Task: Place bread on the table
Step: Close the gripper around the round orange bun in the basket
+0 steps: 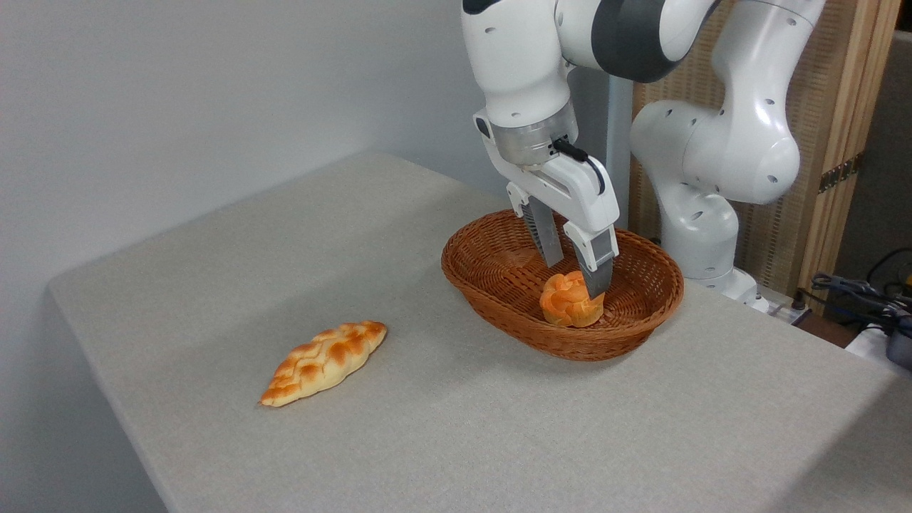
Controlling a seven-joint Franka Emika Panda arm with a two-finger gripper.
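I can't tell whether the pincer [573,274] touches the bun [568,301]: its near finger [596,274] covers the bun's right side, the far one stands behind, jaws apart. The bun, orange and knotted, sits inside the oval wicker basket [499,313], whose near wall hides its base. A braided loaf [324,361] lies well left on the grey speckled bench [456,427].

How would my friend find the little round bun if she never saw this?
Find the brown wicker basket on the grey table. Inside sits the bun, between the gripper's fingers. It is small, round and orange with a knotted top, unlike the long braided loaf lying on the table.
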